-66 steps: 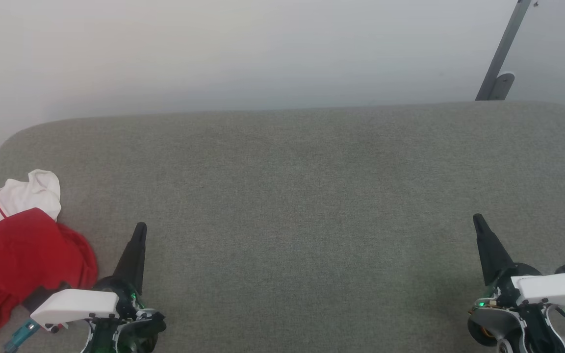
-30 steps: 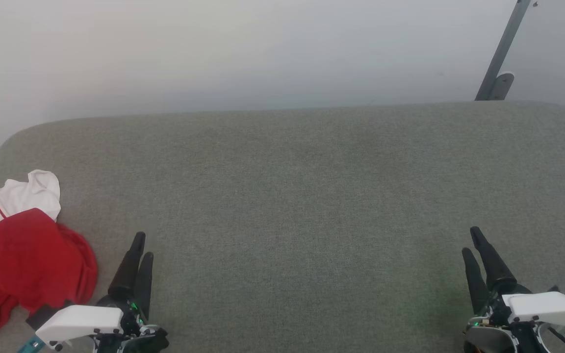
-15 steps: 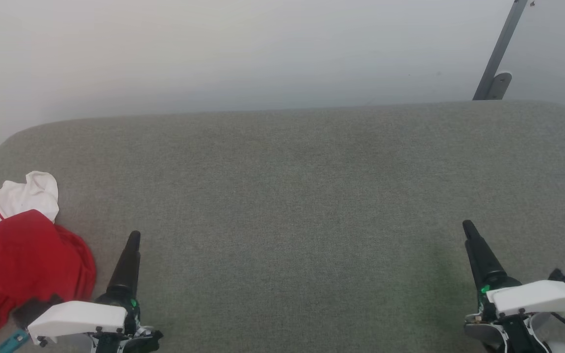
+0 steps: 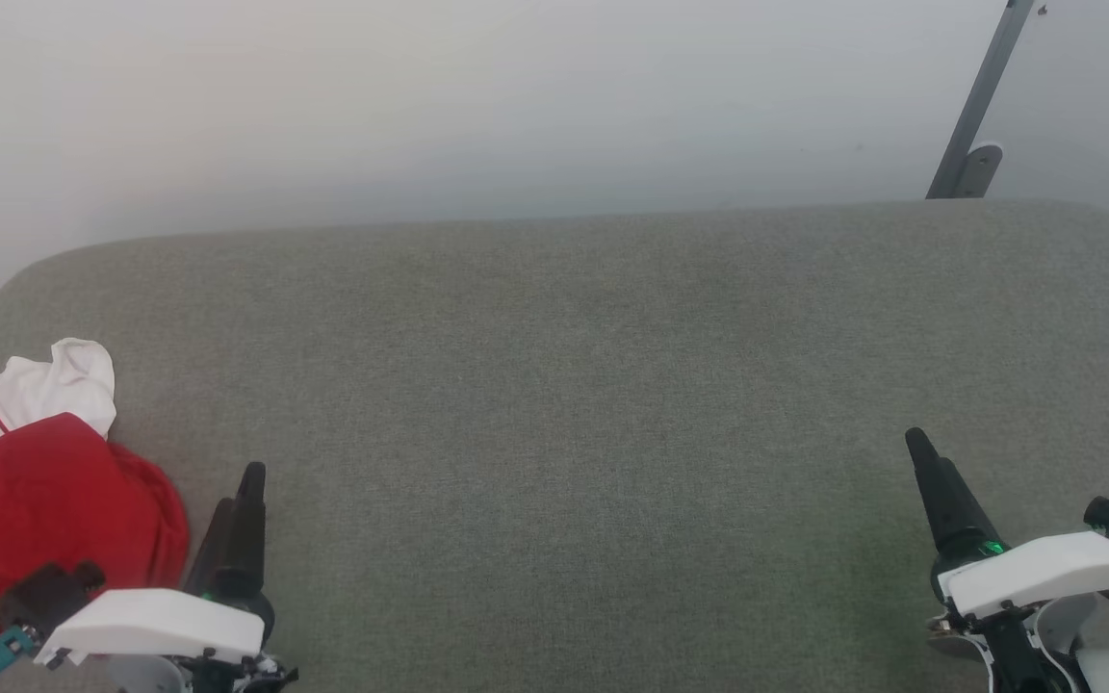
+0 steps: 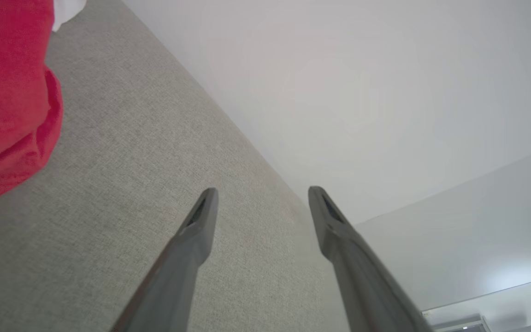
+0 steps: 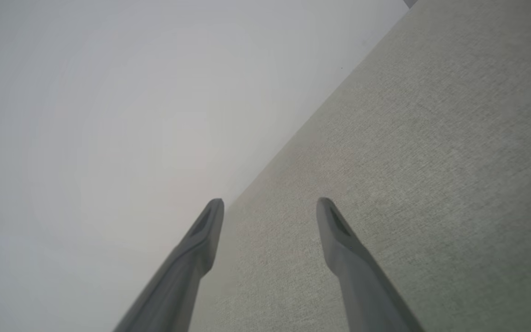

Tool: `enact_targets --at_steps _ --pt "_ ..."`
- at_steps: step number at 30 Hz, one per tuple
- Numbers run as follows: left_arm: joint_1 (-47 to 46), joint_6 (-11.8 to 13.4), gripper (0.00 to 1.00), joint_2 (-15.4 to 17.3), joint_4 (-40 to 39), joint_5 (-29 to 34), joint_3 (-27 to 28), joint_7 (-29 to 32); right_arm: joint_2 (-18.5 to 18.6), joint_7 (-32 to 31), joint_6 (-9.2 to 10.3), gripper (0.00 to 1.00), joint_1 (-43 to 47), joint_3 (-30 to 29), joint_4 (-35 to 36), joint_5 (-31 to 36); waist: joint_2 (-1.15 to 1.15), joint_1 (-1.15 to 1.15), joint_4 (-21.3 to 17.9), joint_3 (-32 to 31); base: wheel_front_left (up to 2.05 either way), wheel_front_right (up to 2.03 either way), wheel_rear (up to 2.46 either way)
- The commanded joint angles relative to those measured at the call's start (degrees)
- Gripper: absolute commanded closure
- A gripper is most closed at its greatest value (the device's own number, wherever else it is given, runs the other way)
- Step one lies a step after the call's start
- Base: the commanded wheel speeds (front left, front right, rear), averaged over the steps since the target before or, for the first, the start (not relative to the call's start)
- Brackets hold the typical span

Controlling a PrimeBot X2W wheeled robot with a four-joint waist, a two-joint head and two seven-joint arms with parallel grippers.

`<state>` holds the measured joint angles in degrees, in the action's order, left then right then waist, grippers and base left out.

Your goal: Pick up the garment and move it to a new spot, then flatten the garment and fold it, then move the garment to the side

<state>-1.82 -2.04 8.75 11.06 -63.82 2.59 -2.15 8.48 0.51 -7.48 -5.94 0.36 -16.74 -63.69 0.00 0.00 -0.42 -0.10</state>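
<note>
**Head view:** The shirt (image 4: 39, 491) lies bunched in a red heap with a white sleeve on top. It is at the left end of the grey padded top (image 4: 564, 366), just to the outer side of the left gripper (image 4: 239, 486). That gripper's fingers point forward, past the heap and not at it. The right gripper (image 4: 918, 445) is well apart from the cloth. It is seen edge-on here, so its opening cannot be read.

**Left wrist view:** The fingers stand spread with nothing between them. The shirt's red edge sits off to their left, and the padded top is beneath them. The step in hand looks to be the first pick-up. To do it well, I would swing this gripper leftward until the heap lies between the fingers. Then I would come down on a raised fold, not a flat edge, and pinch deep so the layers do not slip out.

**Right wrist view:** These fingers are likewise spread and empty, above the bare padded top. They are best held clear until the shirt is carried toward the middle.
</note>
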Motion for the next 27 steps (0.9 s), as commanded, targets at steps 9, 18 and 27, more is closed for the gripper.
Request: enact_targets --at_steps 9,18,27 --pt "0.6 -1.9 0.00 1.4 -1.0 7.9 0.9 -2.2 2.0 1.6 -0.01 0.00 -0.8 -0.1 1.0 7.1 0.00 0.00 0.2 -0.1 0.00 0.00 0.00" --pt "1.1 -3.3 0.00 1.1 -2.0 14.1 2.7 -3.8 2.8 2.8 -0.01 0.00 -0.1 -0.3 1.7 12.3 0.00 0.00 0.2 -0.1 0.00 0.00 0.00" --pt "1.6 -4.3 0.00 0.6 -3.0 19.0 3.7 -5.2 3.3 3.9 -0.01 0.00 0.3 -0.5 2.2 16.6 0.00 0.00 0.1 -0.1 0.00 0.00 0.00"
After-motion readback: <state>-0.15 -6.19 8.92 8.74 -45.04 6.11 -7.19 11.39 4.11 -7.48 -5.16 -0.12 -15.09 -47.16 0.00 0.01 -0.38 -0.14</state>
